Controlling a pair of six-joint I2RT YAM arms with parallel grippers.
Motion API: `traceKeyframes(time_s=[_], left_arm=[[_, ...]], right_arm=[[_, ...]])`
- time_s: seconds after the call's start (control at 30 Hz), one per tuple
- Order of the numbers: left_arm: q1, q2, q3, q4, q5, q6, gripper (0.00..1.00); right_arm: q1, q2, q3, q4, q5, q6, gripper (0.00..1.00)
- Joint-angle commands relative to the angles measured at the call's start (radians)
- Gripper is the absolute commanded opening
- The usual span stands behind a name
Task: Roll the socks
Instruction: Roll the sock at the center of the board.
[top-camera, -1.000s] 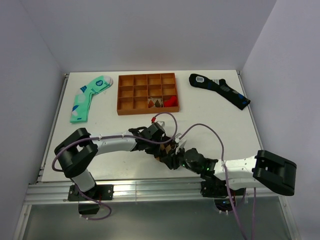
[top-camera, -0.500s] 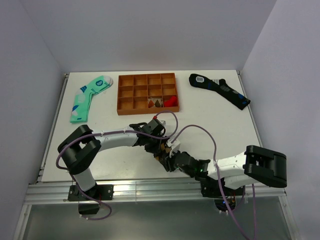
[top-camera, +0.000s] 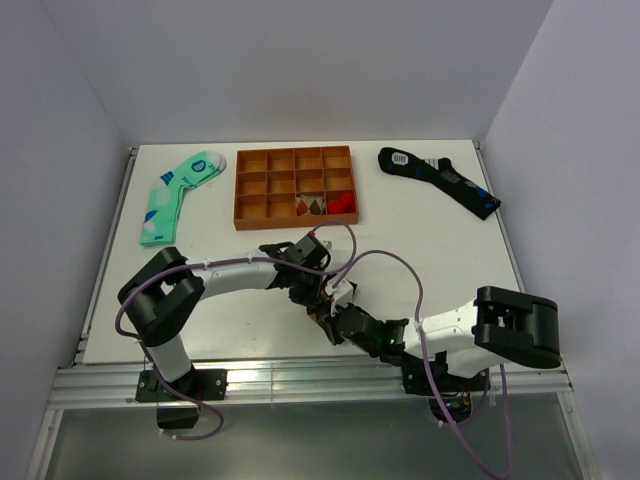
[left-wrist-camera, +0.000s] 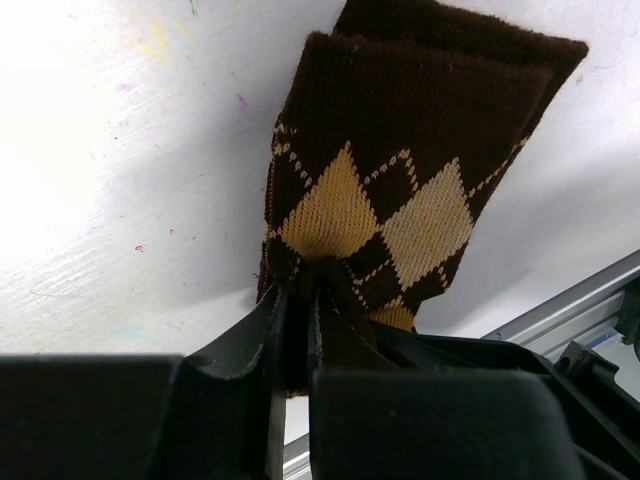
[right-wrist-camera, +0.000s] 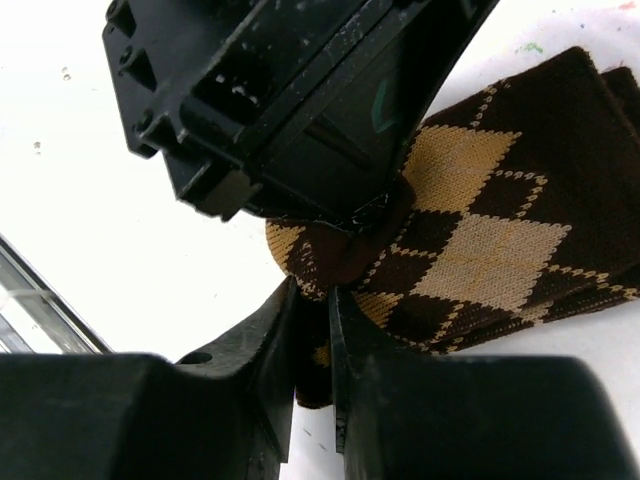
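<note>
R jaws slid left, now nipping socks (left-wrist-camera: 400, 200) just beside L jaws' pinch, near table (top-camera: 430, 245) front edge, open room beyond.

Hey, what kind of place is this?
Probably a robot lab test cell: a white table boxed in by plain walls, an aluminium rail along its near edge, and an orange divider tray on it.

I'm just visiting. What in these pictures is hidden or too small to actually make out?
The socks: in the top view, almost wholly covered by the left gripper and right gripper where they meet.
Left wrist view: the socks' pinched end is hidden behind the gripper body, so how much is rolled is unclear.
Top view: the bits in the orange tray are too small to name.
</note>
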Motion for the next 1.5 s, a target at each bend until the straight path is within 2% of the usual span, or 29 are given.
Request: traceKeyframes(time_s=[0.0,0.17,0.33,0.63,0.93,1.17,1.47], left_arm=[[-0.010,0.057,-0.077,-0.147,-0.008,0.027,0.03],[-0.010,0.015,-0.122,-0.091,-0.001,-0.013,0.10],[-0.010,-0.058,-0.185,-0.026,-0.037,-0.082,0.29],[-0.010,-0.248,-0.231,0.055,-0.178,-0.145,0.46],[-0.033,-0.460,-0.352,0.228,-0.312,-0.162,0.49],[-0.120,-0.483,-0.384,0.296,-0.422,-0.156,0.48],[-0.135,-0.459,-0.441,0.388,-0.461,-0.164,0.46]], right_arm=[[0.000,0.025,0.036,-0.069,0.001,0.076,0.18],[-0.044,0.012,0.001,-0.028,-0.129,0.128,0.17],[-0.153,0.002,-0.044,0.021,-0.315,0.189,0.17],[-0.286,0.044,-0.091,0.075,-0.559,0.286,0.17],[-0.417,0.113,-0.061,0.043,-0.849,0.364,0.17],[-0.467,0.142,-0.070,0.081,-0.976,0.394,0.17],[-0.521,0.124,-0.094,0.116,-1.057,0.394,0.16]])
